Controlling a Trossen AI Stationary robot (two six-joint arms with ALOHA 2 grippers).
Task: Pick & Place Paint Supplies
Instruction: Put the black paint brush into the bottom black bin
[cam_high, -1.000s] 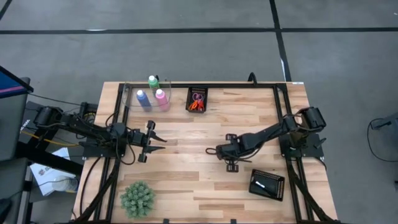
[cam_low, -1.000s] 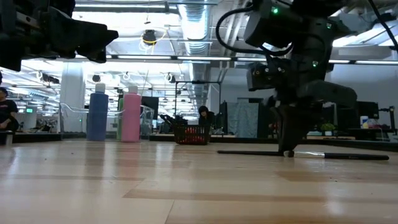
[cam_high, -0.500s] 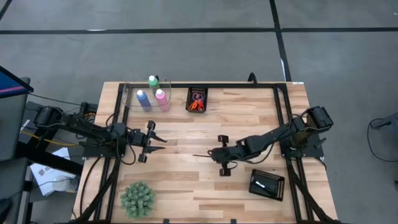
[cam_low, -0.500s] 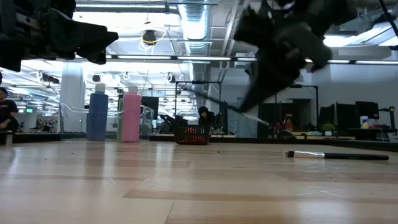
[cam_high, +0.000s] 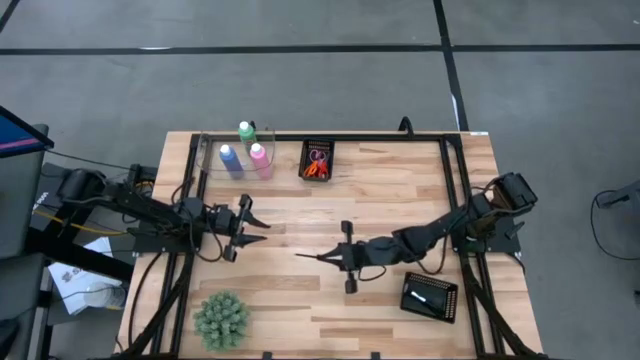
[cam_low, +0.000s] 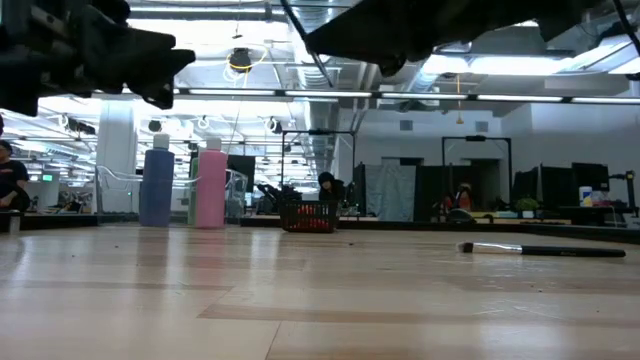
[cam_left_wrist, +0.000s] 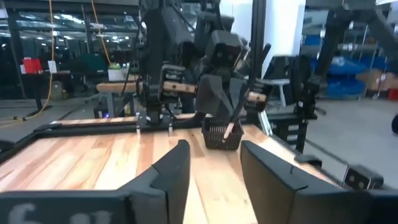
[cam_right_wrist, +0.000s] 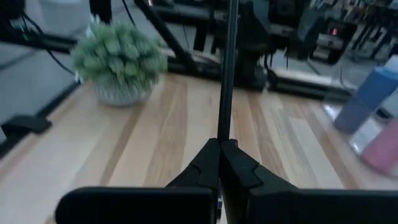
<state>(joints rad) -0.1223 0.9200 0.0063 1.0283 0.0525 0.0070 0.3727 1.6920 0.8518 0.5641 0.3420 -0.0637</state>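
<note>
The right gripper (cam_high: 338, 259), at the frame's lower center, pinched a thin brush (cam_right_wrist: 229, 68). The left gripper (cam_high: 255, 224), mid-left, hovered with fingers apart, empty.

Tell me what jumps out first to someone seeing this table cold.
The right gripper, mid-table, is shut on a thin brush that sticks out toward the left arm. At the far edge stand blue, pink and green bottles, and a spiky plant fills the near left corner.

Smooth pale wooden table (cam_high: 400, 180), matt fingers (cam_right_wrist: 211, 163)
</note>
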